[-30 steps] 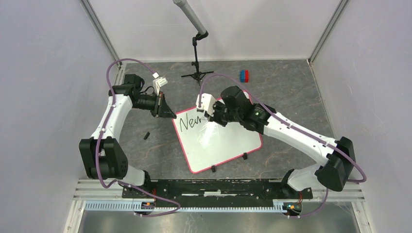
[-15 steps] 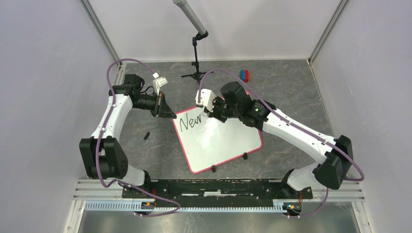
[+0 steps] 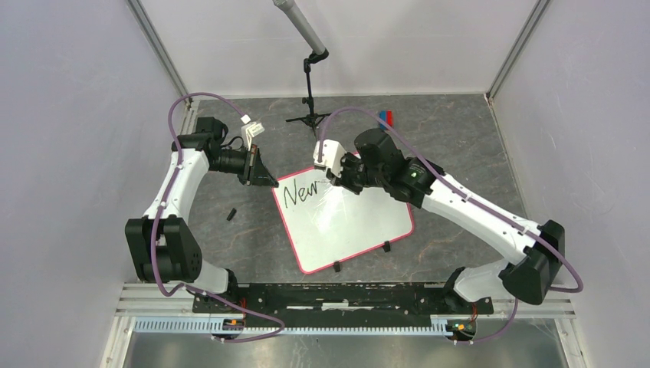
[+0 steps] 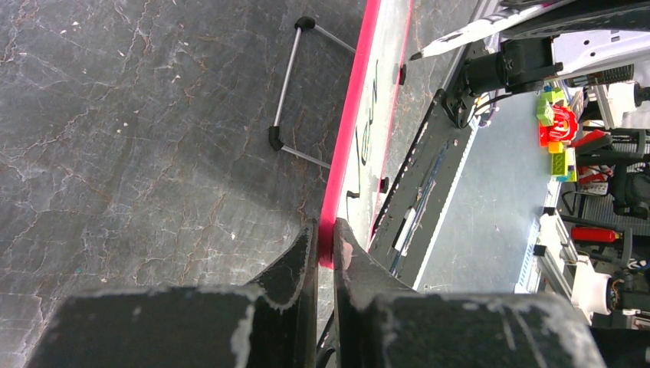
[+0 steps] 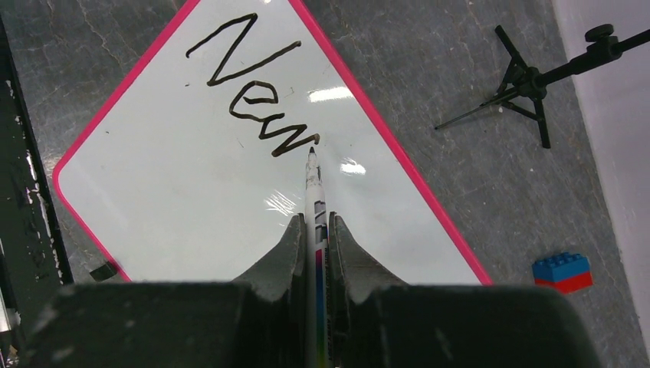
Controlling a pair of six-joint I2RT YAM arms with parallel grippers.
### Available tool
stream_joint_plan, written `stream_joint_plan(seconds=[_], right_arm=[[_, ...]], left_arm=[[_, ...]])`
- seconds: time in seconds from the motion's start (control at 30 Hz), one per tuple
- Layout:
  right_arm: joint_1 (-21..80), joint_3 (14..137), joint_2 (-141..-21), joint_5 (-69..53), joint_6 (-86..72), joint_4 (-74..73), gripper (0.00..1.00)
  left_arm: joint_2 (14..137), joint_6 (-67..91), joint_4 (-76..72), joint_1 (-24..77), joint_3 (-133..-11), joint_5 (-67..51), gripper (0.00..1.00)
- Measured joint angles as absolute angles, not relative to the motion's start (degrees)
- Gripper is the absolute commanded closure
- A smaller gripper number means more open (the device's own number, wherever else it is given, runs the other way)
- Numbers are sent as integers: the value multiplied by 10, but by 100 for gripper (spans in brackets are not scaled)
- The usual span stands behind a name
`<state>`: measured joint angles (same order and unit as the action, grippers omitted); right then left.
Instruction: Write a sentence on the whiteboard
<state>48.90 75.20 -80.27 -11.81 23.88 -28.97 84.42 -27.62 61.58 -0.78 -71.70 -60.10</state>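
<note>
Jaws of the right gripper (image 5: 315,224) are clamped on a marker (image 5: 313,188), which runs forward between the fingers with its black tip pointing away from the wrist. Jaws of the left gripper (image 4: 325,234) are closed on the pink rim of the whiteboard (image 3: 352,226), at the far-left corner.

The whiteboard is propped up at a slant on the grey table (image 3: 460,138), roughly at its centre, turned diagonally between the two arms. Two small black clips (image 3: 387,246) sit on its near edge.

Of the sentence (image 5: 257,92), only the word "New" is written, in black, along the far-left part of the board. The marker tip stands just beside the end of the last stroke of the "w"; whether it touches the surface cannot be told.

Beyond the board stands a black tripod stand (image 3: 310,103). A red and blue block (image 5: 563,272) lies near the far edge of the table, well apart from the board. A small black object (image 3: 231,214) lies on the table to the board's left.
</note>
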Motion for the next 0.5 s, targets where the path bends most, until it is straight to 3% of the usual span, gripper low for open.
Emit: stream_joint_plan(seconds=[0.5], right_arm=[[472, 698, -736, -120, 228, -290, 100]], left_arm=[[844, -277, 616, -8, -716, -601, 98]])
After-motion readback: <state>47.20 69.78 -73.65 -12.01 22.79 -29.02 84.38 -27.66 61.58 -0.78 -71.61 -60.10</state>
